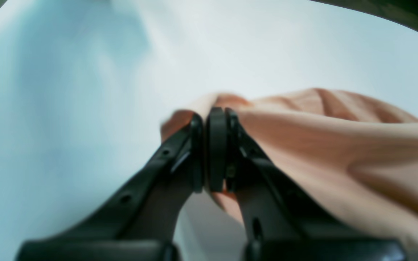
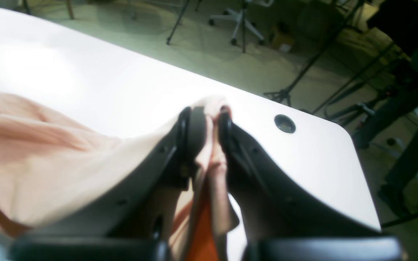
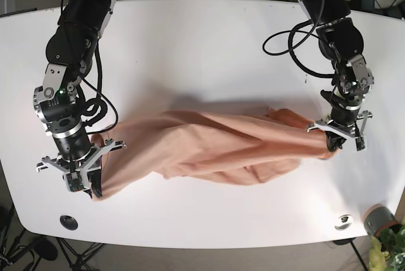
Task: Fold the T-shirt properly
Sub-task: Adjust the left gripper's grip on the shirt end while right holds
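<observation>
A peach-orange T-shirt is stretched in folds and wrinkles across the white table between both arms. My left gripper at the base view's right is shut on one end of the shirt; in the left wrist view the gripper pinches cloth between closed pads. My right gripper at the base view's lower left is shut on the other end; in the right wrist view the gripper clamps a bunched fold and the shirt trails to the left.
A cable hole sits near the table's front left corner, close to my right gripper, and shows in the right wrist view. A second hole and a grey cup sit at the front right. Chairs and tripods stand beyond the table.
</observation>
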Controlling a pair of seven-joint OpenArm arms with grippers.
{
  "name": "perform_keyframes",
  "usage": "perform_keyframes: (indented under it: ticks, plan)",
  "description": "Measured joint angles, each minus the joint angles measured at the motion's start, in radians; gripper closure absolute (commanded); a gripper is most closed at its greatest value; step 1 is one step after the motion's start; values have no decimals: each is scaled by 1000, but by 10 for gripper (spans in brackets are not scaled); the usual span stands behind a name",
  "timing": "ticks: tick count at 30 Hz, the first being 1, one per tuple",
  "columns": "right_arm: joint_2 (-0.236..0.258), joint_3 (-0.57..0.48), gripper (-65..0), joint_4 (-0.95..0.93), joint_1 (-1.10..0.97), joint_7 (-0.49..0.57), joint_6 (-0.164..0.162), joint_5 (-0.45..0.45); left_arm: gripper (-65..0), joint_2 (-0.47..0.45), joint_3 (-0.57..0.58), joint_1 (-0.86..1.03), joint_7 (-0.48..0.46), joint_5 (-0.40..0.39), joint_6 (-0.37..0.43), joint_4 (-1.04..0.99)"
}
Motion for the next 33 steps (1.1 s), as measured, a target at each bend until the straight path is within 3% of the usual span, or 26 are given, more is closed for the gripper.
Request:
perform_keyframes:
  ticks: [3, 10, 16, 18, 23, 25, 33]
  plan:
    - [-5, 0, 0, 0, -9, 6, 0, 0, -19, -13, 4, 23, 14, 0, -7, -7]
    - [-8, 0, 0, -2, -52, -7, 0, 0, -222, -16, 3, 100, 10, -2, -7, -57]
    - [-8, -3, 0, -2, -69, 1, 0, 0, -233, -16, -1, 184, 15, 0, -6, -64]
    - [-8, -4, 0, -2, -74, 2, 0, 0, -268, -16, 0, 187, 16, 0, -7, -67]
    - [-21, -5, 0, -2, -71, 2, -1, 0, -463, -16, 6, 163, 11, -2, -7, -66]
    - [-34, -6, 0, -2, -71, 2, 0, -1, -510, -14, 6, 142, 11, 0, -8, -67]
    - [-38, -9, 0, -2, -71, 2, 0, 0, -521, -14, -3, 2, 73, -1, -7, -80]
